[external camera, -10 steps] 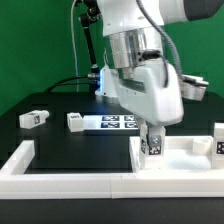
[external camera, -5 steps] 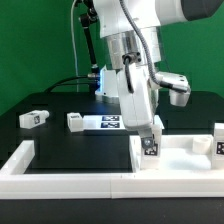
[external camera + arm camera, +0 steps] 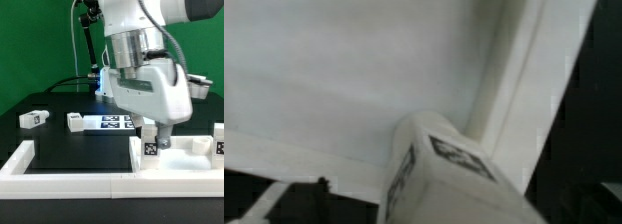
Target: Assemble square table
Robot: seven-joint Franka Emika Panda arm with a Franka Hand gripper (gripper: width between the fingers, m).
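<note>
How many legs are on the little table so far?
Done: one leg stands in a corner of the slab; whether it is tight I cannot tell. In hand: the gripper hovers right by it. A second leg stands at the exterior view's right edge. Left: a loose leg and another loose leg lie off the slab.

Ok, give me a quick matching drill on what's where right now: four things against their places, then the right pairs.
Things:
1 leg by the gripper
2 marker board
3 border wall
4 tabletop

Places:
A lies flat, partly hidden behind the arm
B runs along the front of the scene
C stands upright at the tabletop's corner
D lies just behind the wall, at the exterior view's right

Pairs: 1-C, 2-A, 3-B, 4-D
</note>
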